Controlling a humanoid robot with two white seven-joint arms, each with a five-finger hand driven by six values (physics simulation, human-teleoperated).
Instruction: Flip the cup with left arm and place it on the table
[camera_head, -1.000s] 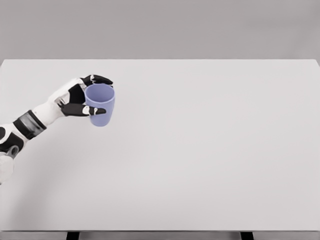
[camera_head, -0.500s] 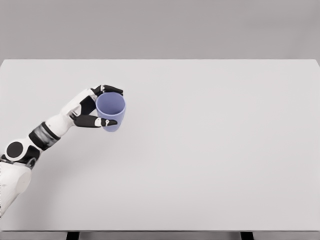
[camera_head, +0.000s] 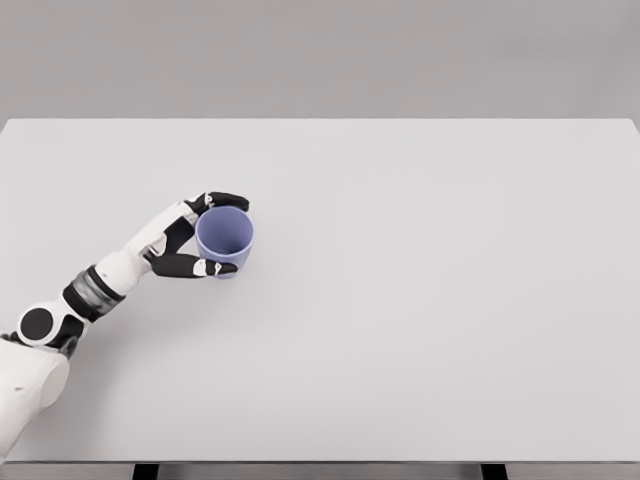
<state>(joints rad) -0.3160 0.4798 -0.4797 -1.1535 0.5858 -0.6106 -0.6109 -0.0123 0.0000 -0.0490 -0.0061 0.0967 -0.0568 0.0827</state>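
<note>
From the lower left of the frame the white left arm reaches up and rightward over the pale desk (camera_head: 420, 300). Its left hand (camera_head: 192, 238) is closed around the blue cup (camera_head: 224, 240), left of centre, mouth upward, thumb and fingers wrapping its sides.

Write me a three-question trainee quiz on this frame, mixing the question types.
1. True or false: the blue cup has its open mouth facing up.
2. Which robot hand grips the cup? A) left B) right C) both
3. Fill in: the cup is over the ____ half of the white table.

Key:
1. True; the rim and hollow interior face the head camera.
2. A; the left robot hand wraps it, with fingers at the far rim and the thumb at the near side. No right arm is in view.
3. Left.
</note>
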